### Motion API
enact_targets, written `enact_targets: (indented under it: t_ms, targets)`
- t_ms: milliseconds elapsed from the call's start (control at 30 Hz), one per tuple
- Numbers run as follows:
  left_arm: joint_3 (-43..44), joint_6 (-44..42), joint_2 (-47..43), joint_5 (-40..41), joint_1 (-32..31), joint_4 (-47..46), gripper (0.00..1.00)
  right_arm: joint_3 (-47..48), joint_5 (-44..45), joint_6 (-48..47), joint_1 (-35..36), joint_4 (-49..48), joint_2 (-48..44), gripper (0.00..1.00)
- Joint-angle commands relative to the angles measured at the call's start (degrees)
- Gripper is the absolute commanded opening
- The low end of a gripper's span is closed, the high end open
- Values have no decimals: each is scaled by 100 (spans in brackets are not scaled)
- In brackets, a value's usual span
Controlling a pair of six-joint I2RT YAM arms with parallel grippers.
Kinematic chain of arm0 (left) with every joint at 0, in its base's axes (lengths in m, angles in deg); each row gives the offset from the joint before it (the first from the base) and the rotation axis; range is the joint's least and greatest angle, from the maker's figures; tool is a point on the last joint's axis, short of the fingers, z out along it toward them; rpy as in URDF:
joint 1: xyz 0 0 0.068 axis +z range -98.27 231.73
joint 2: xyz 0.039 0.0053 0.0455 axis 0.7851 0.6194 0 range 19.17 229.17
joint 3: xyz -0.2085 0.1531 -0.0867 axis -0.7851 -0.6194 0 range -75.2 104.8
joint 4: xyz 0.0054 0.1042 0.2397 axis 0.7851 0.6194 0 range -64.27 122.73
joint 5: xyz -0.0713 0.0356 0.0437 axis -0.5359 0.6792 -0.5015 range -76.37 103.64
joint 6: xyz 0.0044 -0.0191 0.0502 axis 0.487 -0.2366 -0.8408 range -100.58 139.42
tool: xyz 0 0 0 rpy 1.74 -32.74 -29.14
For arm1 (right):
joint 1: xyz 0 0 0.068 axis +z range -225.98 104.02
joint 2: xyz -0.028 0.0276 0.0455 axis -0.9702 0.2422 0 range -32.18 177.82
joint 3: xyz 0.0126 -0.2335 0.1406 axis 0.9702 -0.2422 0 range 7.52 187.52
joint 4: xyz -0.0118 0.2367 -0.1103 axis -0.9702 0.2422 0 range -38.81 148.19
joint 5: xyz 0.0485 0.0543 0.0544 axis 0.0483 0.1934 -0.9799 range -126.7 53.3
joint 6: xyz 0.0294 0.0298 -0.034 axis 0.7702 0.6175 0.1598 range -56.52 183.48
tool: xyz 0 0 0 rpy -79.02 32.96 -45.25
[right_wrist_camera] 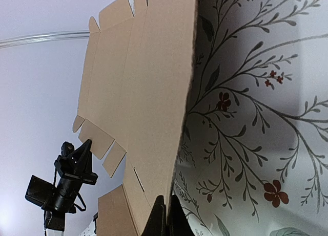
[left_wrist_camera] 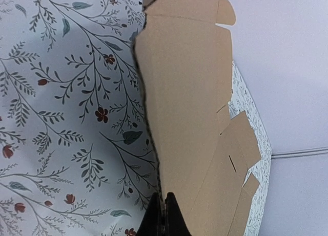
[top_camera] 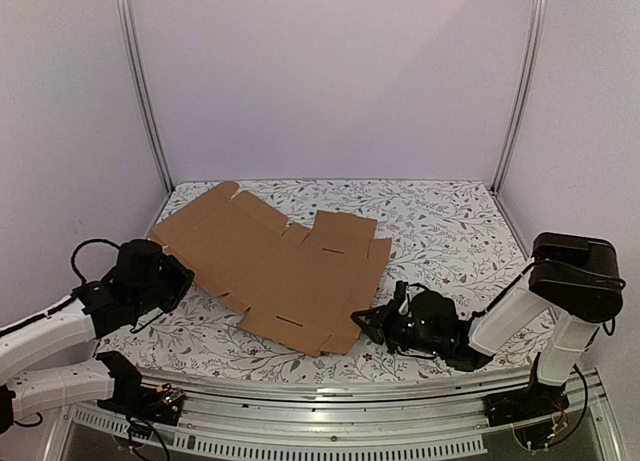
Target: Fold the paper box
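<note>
Floral table (top_camera: 450,231): wrist views show box (top_camera: 280,271) edges pinched.

1. The paper box (right_wrist_camera: 138,92) is an unfolded brown sheet with flaps along its left side.
2. Right of the box lies the floral tablecloth (right_wrist_camera: 256,118), shadowed beside the cardboard's edge.
3. At the box's near edge, the right gripper (right_wrist_camera: 165,218) pinches the cardboard, fingers pressed together.
4. Left of the box, the dark left arm (right_wrist_camera: 66,182) stands against the pale wall (right_wrist_camera: 36,103).

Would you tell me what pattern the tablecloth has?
The tablecloth is white with grey vines and red flowers; left wrist view.
</note>
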Motion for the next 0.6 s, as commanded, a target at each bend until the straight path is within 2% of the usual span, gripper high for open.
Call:
enact_targets:
  t_ms: [0,333,567]
  targets:
    - [-62,-66,-131,83,-79,194,0,-11,132,-309,44,249,-298,0]
    - [24,-286,-471,107,-81,687,29,537,23,-1286,-206,2385,-1547,0]
    - [330,-563,-952,45,-79,1411,53,1414,-1126,-2417,-776,4332,-2167,0]
